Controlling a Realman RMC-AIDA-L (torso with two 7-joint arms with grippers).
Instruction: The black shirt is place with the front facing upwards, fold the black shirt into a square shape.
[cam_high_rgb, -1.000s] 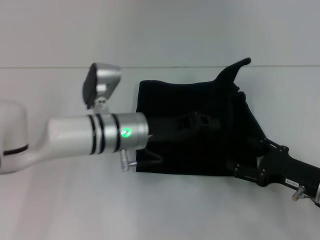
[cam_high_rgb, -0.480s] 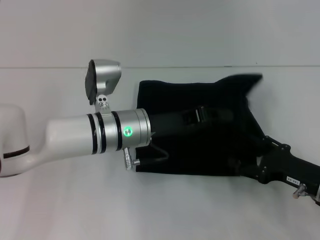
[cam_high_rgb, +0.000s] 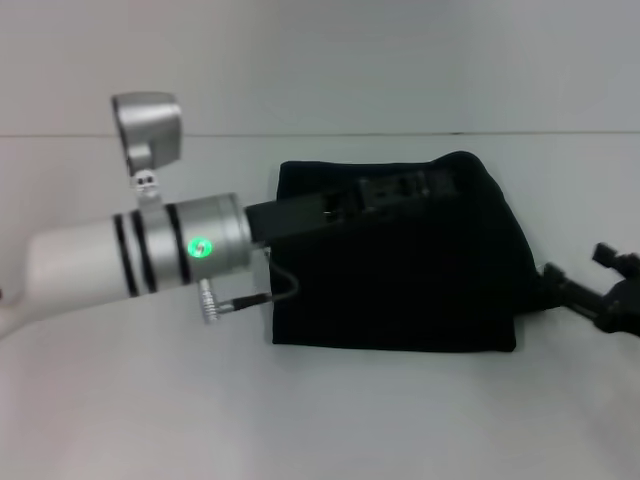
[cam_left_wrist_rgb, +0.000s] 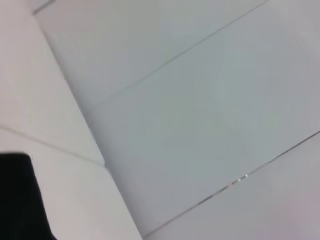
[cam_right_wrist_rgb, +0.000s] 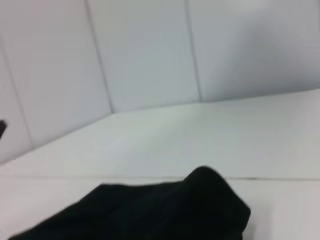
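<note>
The black shirt (cam_high_rgb: 400, 280) lies folded into a rough square on the white table, with no lettering showing. My left gripper (cam_high_rgb: 425, 187) reaches in from the left and hovers high over the shirt's far edge, black against black cloth. Off the shirt's right side, my right gripper (cam_high_rgb: 565, 288) is just clear of the cloth near the picture's edge. A corner of the shirt (cam_left_wrist_rgb: 20, 200) shows in the left wrist view. The right wrist view sees the shirt (cam_right_wrist_rgb: 165, 212) as a low black mound.
The white table (cam_high_rgb: 150, 400) spreads all around the shirt. A pale wall (cam_high_rgb: 320, 60) rises behind the table's far edge. The left arm's silver forearm (cam_high_rgb: 130, 255) with its green light crosses the left half of the view.
The raised flap at the shirt's far right has dropped flat onto the fold. The right arm has pulled away to the right. The left arm has risen.
</note>
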